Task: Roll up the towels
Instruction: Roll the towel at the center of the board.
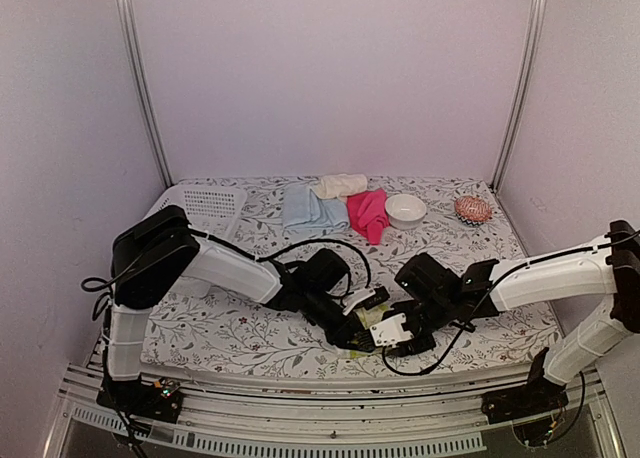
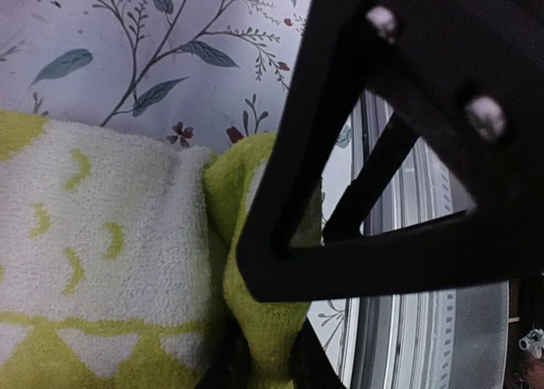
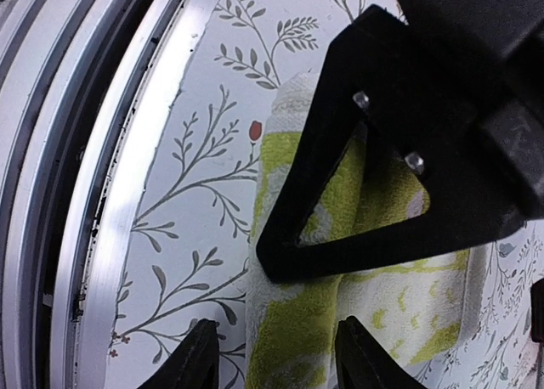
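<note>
**Top view.** The left gripper [image 1: 357,330] and right gripper [image 1: 386,340] meet over the green towel [image 1: 370,317] near the front edge of the table [image 1: 240,333]. The blue towel [image 1: 308,210], cream towel [image 1: 340,185] and pink towel [image 1: 368,214] lie at the far side, beside a bowl [image 1: 405,210].

**Left wrist view.** The left jaws stand narrow, pinching a fold of the green towel.

**Right wrist view.** The right jaws stand apart, astride the green towel and not clamping it.
</note>
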You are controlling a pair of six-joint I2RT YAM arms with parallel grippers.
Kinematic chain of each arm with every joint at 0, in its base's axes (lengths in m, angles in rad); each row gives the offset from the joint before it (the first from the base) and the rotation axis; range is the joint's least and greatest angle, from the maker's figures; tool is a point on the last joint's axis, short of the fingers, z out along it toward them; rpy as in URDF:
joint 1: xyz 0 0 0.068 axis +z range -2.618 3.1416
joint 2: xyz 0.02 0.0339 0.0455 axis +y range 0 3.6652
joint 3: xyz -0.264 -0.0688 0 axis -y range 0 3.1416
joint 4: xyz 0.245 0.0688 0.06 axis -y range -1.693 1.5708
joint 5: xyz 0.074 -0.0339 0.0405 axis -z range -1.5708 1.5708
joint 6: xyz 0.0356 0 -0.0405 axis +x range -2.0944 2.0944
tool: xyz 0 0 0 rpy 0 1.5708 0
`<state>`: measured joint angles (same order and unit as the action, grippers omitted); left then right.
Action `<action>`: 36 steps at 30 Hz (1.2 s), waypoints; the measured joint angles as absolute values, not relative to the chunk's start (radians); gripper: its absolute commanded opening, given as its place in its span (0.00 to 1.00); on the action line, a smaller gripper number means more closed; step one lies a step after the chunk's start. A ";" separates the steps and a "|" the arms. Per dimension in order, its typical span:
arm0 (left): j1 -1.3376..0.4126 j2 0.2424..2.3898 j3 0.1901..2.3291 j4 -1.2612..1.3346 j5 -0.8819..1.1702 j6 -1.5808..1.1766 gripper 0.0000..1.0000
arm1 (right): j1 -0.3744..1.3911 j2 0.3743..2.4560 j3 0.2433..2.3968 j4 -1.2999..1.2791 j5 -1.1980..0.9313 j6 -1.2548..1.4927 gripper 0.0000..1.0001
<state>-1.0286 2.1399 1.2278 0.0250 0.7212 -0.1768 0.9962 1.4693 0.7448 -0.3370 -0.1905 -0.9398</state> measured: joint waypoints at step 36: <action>-1.262 1.545 0.683 0.129 0.008 -0.032 0.52 | 0.787 2.177 1.350 -1.019 -0.891 -0.925 0.05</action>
